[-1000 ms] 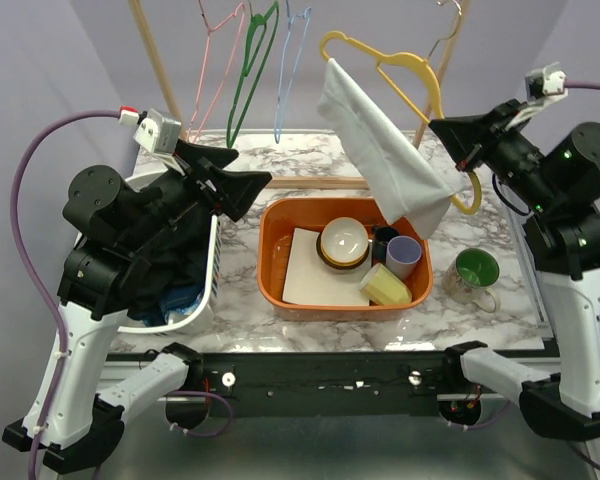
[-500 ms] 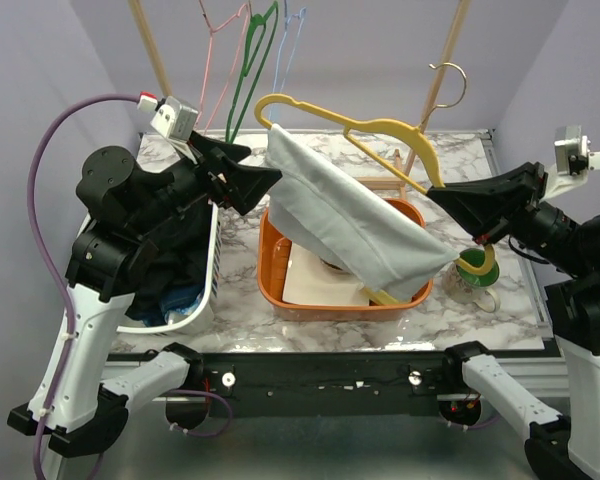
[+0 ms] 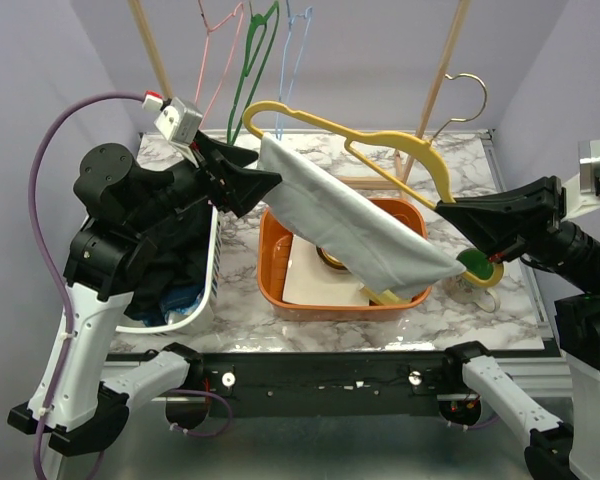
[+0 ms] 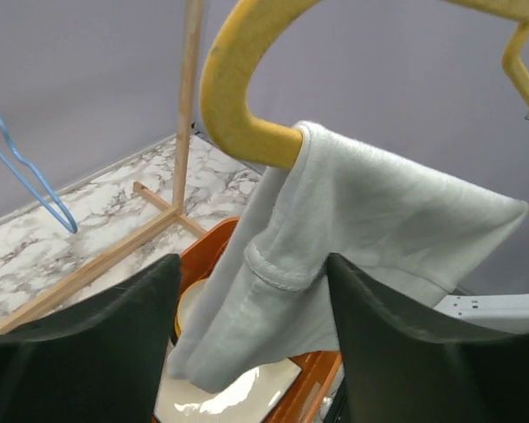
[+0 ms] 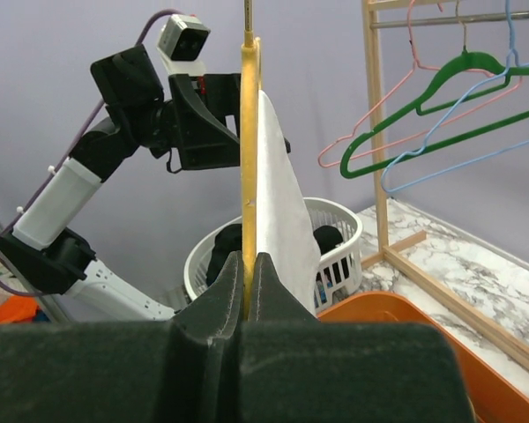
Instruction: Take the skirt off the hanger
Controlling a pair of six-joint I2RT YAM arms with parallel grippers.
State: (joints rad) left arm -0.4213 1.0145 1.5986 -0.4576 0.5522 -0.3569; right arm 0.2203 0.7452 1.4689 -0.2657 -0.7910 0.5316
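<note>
Looking across a marble table (image 3: 240, 326). Above its middle, a pale grey skirt (image 3: 360, 235) draped on a yellow hanger (image 4: 220, 88), sloping down toward the right edge. By the left edge, a white laundry basket (image 3: 212, 272) of dark clothes; at the middle, under the skirt, an orange bin (image 3: 270, 270). Right gripper (image 3: 445, 208) at the hanger's low end, jaws pressed together on the yellow plastic. Left gripper (image 3: 264, 170) at the skirt's raised end, 2 fingers spread, waistband between them, contact unclear.

skirt (image 3: 352, 228) draped on hanger (image 3: 310, 118) above tub (image 3: 269, 282), basket (image 3: 208, 292) left of tub, clothes rack (image 3: 442, 85) behind
</note>
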